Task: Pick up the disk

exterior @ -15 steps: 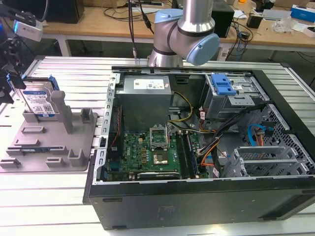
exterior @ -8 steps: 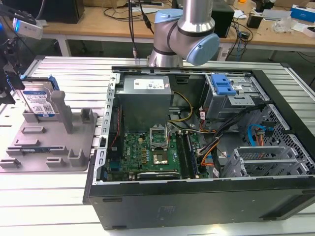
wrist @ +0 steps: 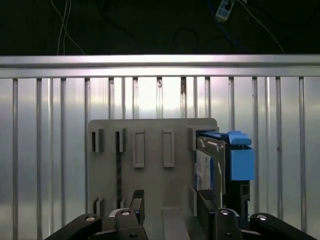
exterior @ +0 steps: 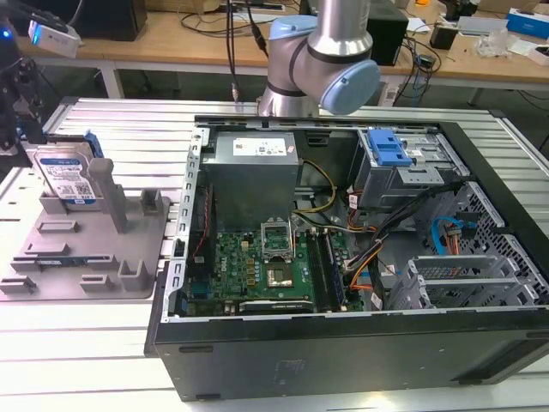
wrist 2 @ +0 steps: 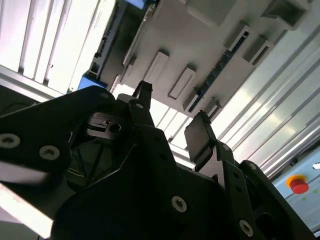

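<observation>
- The gripper (wrist: 170, 199) had its fingers (wrist: 138, 200) spread apart w/ nothing btwn them (both wrist views agreed on that).
- The disk (wrist: 209, 167) stood on edge in the grey tray (wrist: 150, 175), out beyond the fingertips and clear of them, so no contact.
- It sat roughly in line w/ one finger rather than w/ the gap. Its blue rail (wrist: 241, 161) was on the side facing away from the gripper's centre line.
- In the exterior view the disk (exterior: 67, 176) was upright beside a tray post (exterior: 109, 197), label face showing. The open computer case (exterior: 343, 343) lay farther from the gripper than the tray did.
- Step in hand, as I judged it: approach and alignment, w/ the grasp itself not yet begun.
- Next move prob. called for a sideways correction so the gap straddled the disk's thin body, w/ the fingers squared to its flat faces.
- The posts close by left little room, so a skewed approach risked a finger catching the tray.
</observation>
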You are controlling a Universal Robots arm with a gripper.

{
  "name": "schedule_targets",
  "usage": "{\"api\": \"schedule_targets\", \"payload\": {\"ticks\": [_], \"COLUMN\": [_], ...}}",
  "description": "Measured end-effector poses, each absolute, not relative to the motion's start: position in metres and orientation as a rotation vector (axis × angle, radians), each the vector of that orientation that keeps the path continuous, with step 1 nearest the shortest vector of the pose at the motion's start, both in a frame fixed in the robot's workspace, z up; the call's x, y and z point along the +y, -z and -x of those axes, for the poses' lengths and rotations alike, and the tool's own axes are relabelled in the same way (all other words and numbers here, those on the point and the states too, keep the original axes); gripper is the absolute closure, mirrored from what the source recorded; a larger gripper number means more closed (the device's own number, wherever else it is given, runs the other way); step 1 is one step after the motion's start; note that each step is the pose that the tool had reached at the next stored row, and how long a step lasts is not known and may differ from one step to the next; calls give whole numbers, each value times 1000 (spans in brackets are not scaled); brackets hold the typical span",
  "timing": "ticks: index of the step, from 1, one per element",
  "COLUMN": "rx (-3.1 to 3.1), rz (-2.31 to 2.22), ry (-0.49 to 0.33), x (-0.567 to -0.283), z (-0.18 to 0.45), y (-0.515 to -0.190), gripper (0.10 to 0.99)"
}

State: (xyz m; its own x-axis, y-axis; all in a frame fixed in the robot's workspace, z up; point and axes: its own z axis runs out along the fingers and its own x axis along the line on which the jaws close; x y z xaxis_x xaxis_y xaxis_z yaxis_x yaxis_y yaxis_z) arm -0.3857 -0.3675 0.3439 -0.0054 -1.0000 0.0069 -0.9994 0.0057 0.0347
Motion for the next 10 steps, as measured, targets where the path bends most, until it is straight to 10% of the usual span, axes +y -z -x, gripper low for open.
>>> {"api": "schedule_targets", "payload": {"ticks": [10], "rx": [-2203], "rz": [-2201], "ry": [28], "x": [-332], "z": [396], "y": [-344], "gripper": [545]}}
